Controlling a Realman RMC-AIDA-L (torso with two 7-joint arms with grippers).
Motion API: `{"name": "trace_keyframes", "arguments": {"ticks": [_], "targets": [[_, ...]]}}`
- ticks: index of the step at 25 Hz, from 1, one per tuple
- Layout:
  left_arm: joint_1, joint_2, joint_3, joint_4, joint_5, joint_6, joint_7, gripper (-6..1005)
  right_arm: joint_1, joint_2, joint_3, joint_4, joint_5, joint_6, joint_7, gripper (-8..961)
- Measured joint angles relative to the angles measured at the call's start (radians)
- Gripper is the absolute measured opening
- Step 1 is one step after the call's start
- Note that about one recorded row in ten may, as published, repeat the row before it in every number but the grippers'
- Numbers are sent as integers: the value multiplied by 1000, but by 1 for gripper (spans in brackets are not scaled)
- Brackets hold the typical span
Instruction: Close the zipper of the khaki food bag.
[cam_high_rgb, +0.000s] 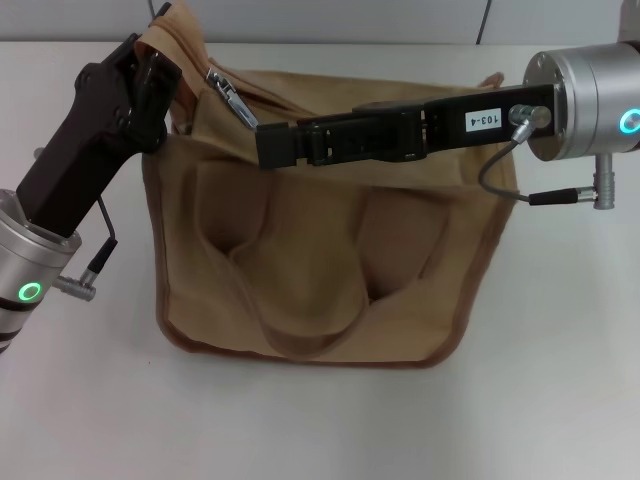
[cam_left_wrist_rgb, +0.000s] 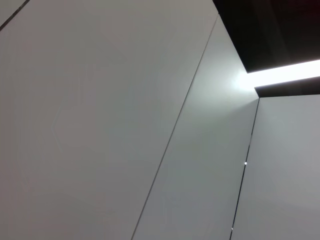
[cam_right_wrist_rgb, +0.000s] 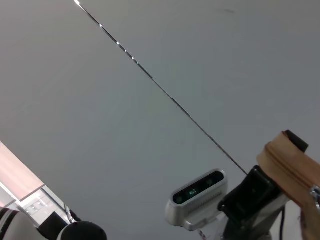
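The khaki food bag (cam_high_rgb: 300, 300) lies on the white table with its two looped handles (cam_high_rgb: 330, 330) folded over its front. The zipper (cam_high_rgb: 205, 70) runs along the far top edge. Its silver pull tab (cam_high_rgb: 232, 100) sits near the bag's far left end. My right gripper (cam_high_rgb: 262, 140) reaches in from the right over the bag and is open beside the tab's end. My left gripper (cam_high_rgb: 160, 70) is shut on the bag's far left corner (cam_high_rgb: 172, 28) and holds it raised. The right wrist view shows that corner fabric (cam_right_wrist_rgb: 287, 167) in the left gripper.
The white table (cam_high_rgb: 560, 380) surrounds the bag, with a wall behind it. The right arm's cable (cam_high_rgb: 500, 185) hangs over the bag's right side. The left wrist view shows only wall panels (cam_left_wrist_rgb: 100, 125) and a light strip.
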Motion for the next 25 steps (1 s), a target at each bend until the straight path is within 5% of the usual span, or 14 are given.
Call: {"name": "trace_keyframes", "arguments": {"ticks": [18, 25], "targets": [[-18, -2, 1, 1, 16, 16, 0, 23, -29, 6, -1, -1, -75, 134, -109, 676], [-26, -2, 1, 0, 23, 16, 0, 22, -19, 27, 0, -9, -76, 173, -160, 675]]}}
